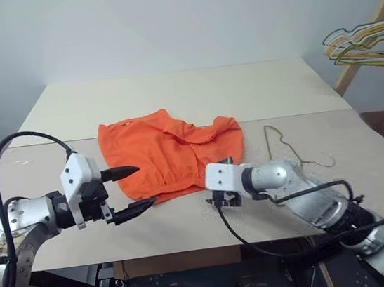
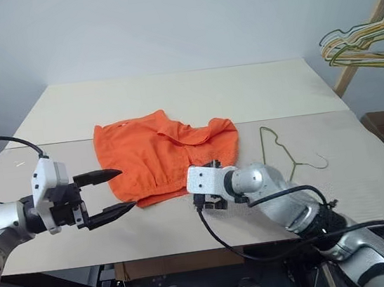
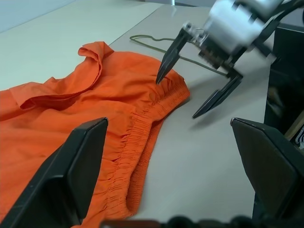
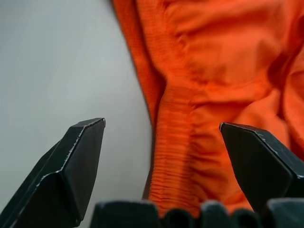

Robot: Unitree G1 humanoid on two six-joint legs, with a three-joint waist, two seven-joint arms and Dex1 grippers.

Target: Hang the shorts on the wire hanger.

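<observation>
So our left gripper (image 1: 133,191) was hanging just off the left side of the shorts (image 1: 165,154), fingers spread wide with nothing between them, tips aimed at the waistband end nearest the front edge of the table (image 1: 172,96). No contact that we could see.

The shorts lay flat and a bit rumpled near the middle of the table, gathered waistband toward the front edge, leg openings toward the back. Nothing had them lifted.

Our right gripper (image 3: 199,90) was angled down over the right end of that waistband, jaws apart. From the left wrist camera, one fingertip (image 3: 161,76) looked to be touching or just above the elastic, the other out over bare table. The right wrist camera showed the waistband running up between the two fingers, so it was lined up for a pinch, not clamped yet.

The wire hanger (image 1: 288,148) lay flat further right, close to the shorts but apart from them, hook toward the front-right. A bunch of spare hangers (image 1: 366,39) hung off a wooden rack past the right edge.

Our read: the grab-the-waistband step. Next, we'd close the right fingers on the elastic, then get the left on its end so both could carry it to the hanger.
</observation>
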